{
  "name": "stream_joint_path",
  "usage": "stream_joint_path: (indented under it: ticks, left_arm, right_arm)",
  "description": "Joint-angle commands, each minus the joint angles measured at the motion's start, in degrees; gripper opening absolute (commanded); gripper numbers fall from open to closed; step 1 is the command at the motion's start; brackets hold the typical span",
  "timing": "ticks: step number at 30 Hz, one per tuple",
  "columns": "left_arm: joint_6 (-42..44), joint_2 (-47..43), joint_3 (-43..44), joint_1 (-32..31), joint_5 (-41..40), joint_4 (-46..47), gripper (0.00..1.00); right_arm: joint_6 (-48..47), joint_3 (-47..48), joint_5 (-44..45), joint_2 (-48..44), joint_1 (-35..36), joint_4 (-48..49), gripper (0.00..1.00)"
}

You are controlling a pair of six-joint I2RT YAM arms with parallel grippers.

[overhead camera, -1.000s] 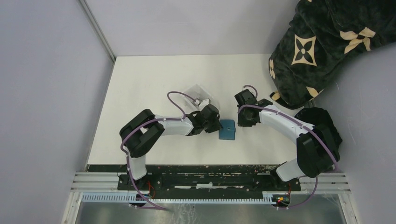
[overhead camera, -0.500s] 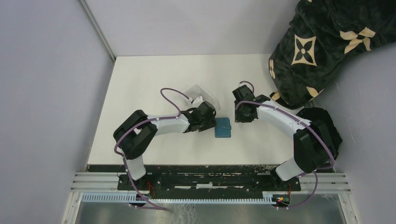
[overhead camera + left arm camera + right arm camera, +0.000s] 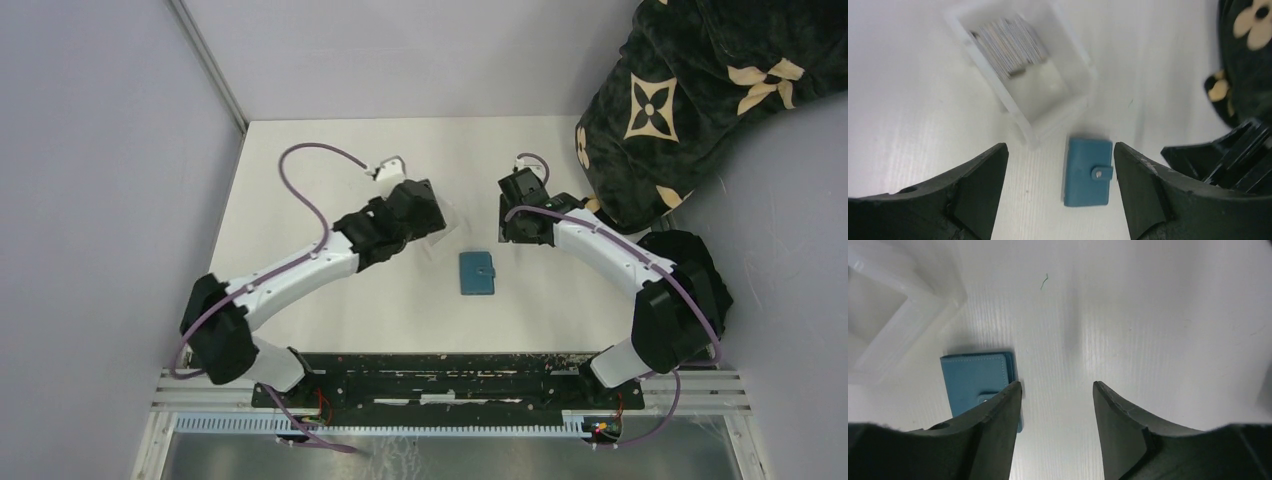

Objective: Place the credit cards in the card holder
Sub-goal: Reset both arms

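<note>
The card holder (image 3: 478, 273) is a teal wallet lying shut on the white table, its snap tab (image 3: 1102, 172) fastened. It lies free between the two arms, also in the left wrist view (image 3: 1088, 171) and the right wrist view (image 3: 978, 377). A stack of greyish credit cards (image 3: 1008, 47) stands in a clear plastic tray (image 3: 1048, 95). My left gripper (image 3: 1060, 150) hovers open above and behind the wallet (image 3: 432, 222), holding nothing. My right gripper (image 3: 1057, 385) is open and empty, raised to the wallet's right (image 3: 522, 228).
A black cloth with cream flower marks (image 3: 690, 90) lies heaped at the back right corner. The clear tray (image 3: 888, 325) sits just beyond the wallet on the left. Grey walls close the table on the left and at the back.
Both grippers opened and drew back from the wallet. The left arm swung up and back; the wallet shifted slightly left and now lies free.
</note>
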Motion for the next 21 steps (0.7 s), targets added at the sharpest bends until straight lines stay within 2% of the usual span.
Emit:
stream_joint_path:
  ticks: [1,3,5,8,12,21]
  left_arm:
    - [7.8,-8.7,-3.4,5.2,-13.7,2.3,0.87]
    - [10.6,-12.7,-8.0,7.5,-16.3,7.0,0.89]
    - [13.7,-15.7,-12.7,9.5,-19.0,11.9,0.95]
    - [15.8,-16.9,-17.6,12.4,-21.0,15.7,0.99]
    - [18.0,-15.6,-21.6,15.1,-20.9,18.2,0.99]
    - [22.8,-13.8,-26.4,16.2,-18.9,23.9,0.99]
  right_arm:
    - [1.0,3.1,8.4,-3.0,0.1,2.7,0.63]
    - [2.1,3.5,11.0,-2.5,0.1,2.1,0.67]
    - [2.4,4.2,13.1,-1.4,0.1,1.3,0.71]
    - [3.0,5.1,14.8,0.0,0.0,-0.5,0.72]
    - [2.9,4.4,15.5,-0.2,0.0,0.1,0.74]
    - [1.1,1.4,18.5,-3.2,0.1,2.8,0.74]
